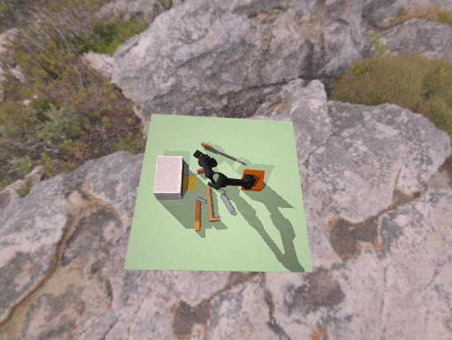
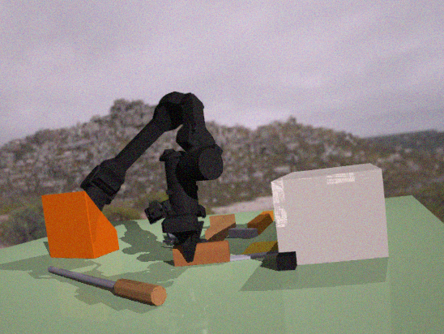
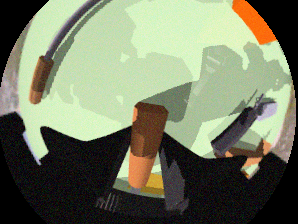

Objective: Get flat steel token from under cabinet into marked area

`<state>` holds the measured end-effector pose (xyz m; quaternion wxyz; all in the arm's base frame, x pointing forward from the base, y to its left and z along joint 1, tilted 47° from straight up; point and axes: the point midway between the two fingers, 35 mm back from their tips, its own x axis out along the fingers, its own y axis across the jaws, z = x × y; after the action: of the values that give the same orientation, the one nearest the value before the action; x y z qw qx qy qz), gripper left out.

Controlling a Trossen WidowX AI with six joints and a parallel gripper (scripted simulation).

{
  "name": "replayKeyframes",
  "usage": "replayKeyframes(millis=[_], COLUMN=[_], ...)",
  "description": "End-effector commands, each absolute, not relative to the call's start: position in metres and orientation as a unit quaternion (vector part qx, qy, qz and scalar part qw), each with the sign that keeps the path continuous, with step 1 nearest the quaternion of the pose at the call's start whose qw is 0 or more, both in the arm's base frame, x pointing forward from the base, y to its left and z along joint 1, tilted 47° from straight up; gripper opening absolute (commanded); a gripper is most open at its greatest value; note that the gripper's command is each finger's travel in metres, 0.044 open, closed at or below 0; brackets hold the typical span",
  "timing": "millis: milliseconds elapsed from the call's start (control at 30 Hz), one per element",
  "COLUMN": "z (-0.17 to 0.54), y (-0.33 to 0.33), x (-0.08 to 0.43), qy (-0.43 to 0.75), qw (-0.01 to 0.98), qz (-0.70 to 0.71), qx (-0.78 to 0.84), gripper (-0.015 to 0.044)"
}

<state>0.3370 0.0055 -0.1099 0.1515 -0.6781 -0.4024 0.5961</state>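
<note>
The cabinet (image 1: 168, 175) (image 2: 330, 219) is a pale box. The marked area (image 1: 190, 183) (image 2: 261, 246) is a yellow patch at its front; a strip also shows in the wrist view (image 3: 156, 181). My gripper (image 1: 204, 170) (image 2: 192, 253) (image 3: 146, 131) points down, low over the table, and is shut on the wooden handle (image 2: 215, 253) (image 3: 149, 130) of a thin tool. The tool's grey shaft (image 2: 240, 257) runs low across the marked area toward the cabinet's front. Its far end is hidden, so I cannot tell whether it is beneath the cabinet. The token is not visible.
A second wooden-handled tool (image 1: 224, 154) (image 2: 139, 293) lies apart. On the other side lie an orange bar (image 1: 197, 215), a small grey piece (image 1: 201, 200), an L-shaped wooden piece (image 1: 210, 204) and a grey plate (image 1: 227, 203). A black block (image 2: 287, 260) is at the cabinet's near corner.
</note>
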Motion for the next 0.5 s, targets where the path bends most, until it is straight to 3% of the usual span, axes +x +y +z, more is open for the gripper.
replayKeyframes(millis=[0, 467], z=[-0.108, -0.104], y=[0.008, 0.012], x=[0.345, 0.361], qy=[-0.403, -0.403], qw=[0.150, 0.150], qz=[0.594, 0.594], qx=[-0.680, -0.680], gripper=[0.0000, 0.0000])
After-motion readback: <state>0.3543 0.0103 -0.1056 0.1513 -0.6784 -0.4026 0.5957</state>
